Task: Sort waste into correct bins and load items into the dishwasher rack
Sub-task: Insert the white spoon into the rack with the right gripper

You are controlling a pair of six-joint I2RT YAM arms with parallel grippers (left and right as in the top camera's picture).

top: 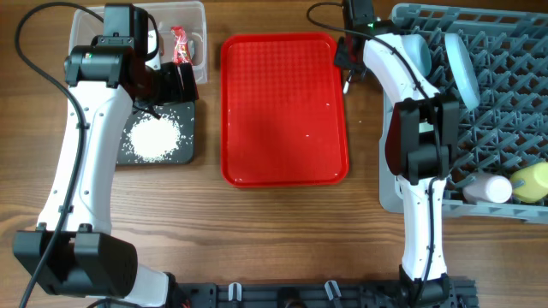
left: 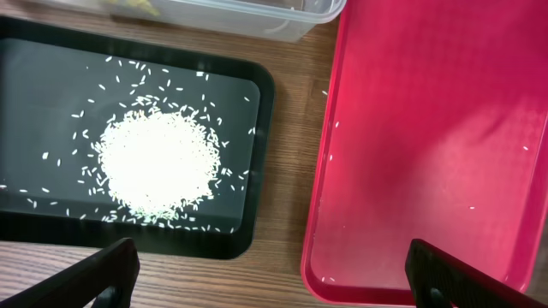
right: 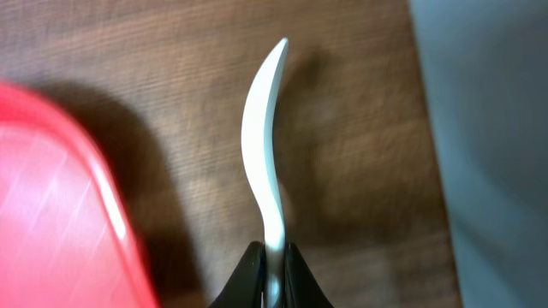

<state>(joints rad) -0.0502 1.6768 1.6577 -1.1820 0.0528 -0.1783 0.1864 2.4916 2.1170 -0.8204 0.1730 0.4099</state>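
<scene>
White rice grains (top: 157, 137) lie heaped in the black tray (top: 190, 128); they also show in the left wrist view (left: 158, 162). A red wrapper (top: 180, 44) lies in the clear tub (top: 195, 13). My left gripper (left: 274, 282) is open and empty above the table between the black tray (left: 257, 171) and the red tray. My right gripper (right: 272, 265) is shut on the white spoon (right: 264, 145) and holds it over bare wood between the red tray and the grey dishwasher rack (top: 497, 111). The rack holds a pale blue plate (top: 462, 68), a yellow cup (top: 531, 181) and a white cup (top: 486, 190).
The large red serving tray (top: 285, 107) lies in the middle with a few stray grains on it (left: 411, 128). The rack's wall is a grey blur at the right of the right wrist view (right: 488, 128). The right arm reaches across the rack's left edge.
</scene>
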